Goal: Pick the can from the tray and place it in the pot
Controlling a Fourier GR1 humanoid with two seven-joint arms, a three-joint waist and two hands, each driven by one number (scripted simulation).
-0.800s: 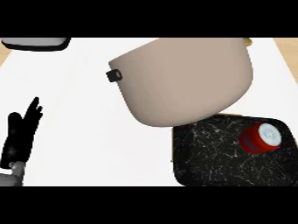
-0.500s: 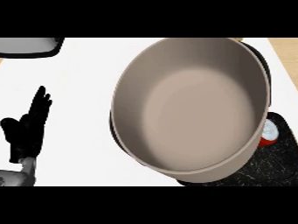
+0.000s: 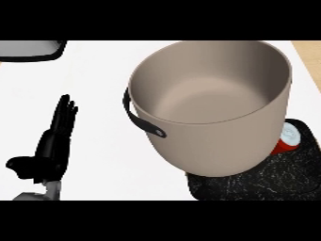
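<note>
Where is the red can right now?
In the head view the can sits at the right on the black tray, partly hidden behind the beige pot.

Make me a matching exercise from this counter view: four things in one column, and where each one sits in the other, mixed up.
1. large beige round pot
2. red metal can
3. black marbled square tray
4. black left hand

A. at the view's left, fingers straight
B. on the tray, partly hidden by the pot
C. lower right, under the can
D. middle, filling most of the view

Pairs: 1-D, 2-B, 3-C, 4-A.
</note>
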